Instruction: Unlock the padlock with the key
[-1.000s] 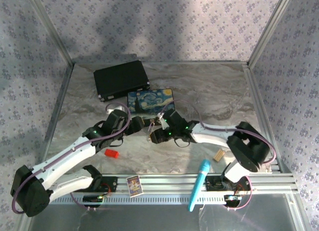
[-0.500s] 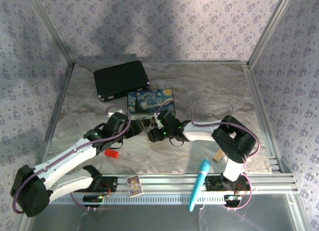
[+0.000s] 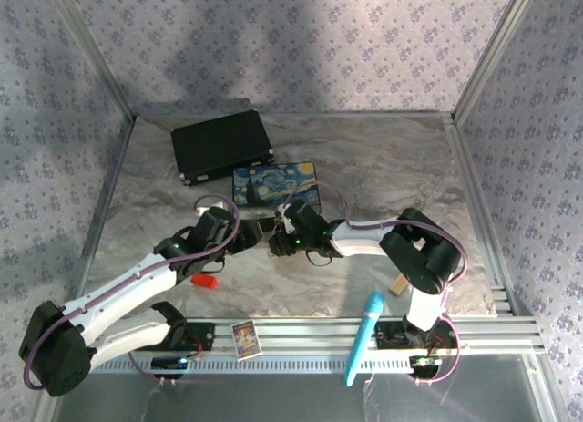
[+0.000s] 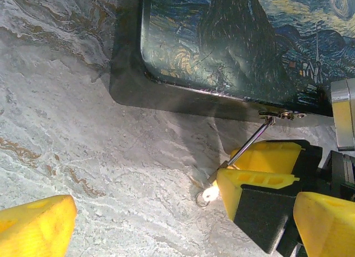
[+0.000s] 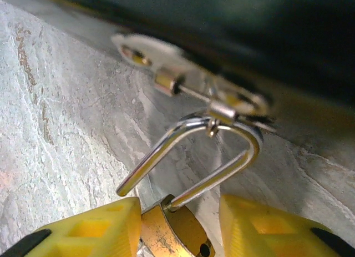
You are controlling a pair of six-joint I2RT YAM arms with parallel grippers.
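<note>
Since a second ago, the right gripper (image 3: 276, 242) has been pulled left, closer to the painted tin box (image 3: 275, 187). The left gripper (image 3: 248, 240) is seen just beside it from above.

On the right wrist camera, the padlock (image 5: 172, 235) is between the closing right jaws. Its shackle (image 5: 219, 176) is hooked through the box's clasp (image 5: 183, 82), with one leg free of the body.

On the left wrist camera, the left jaws are spread wide and nothing is held. The shackle is slanted from the clasp down to the right gripper. A small ring, judged to be the key (image 4: 203, 197), is seen beside that gripper, ahead and right of the open jaws, nearest the left arm.
</note>
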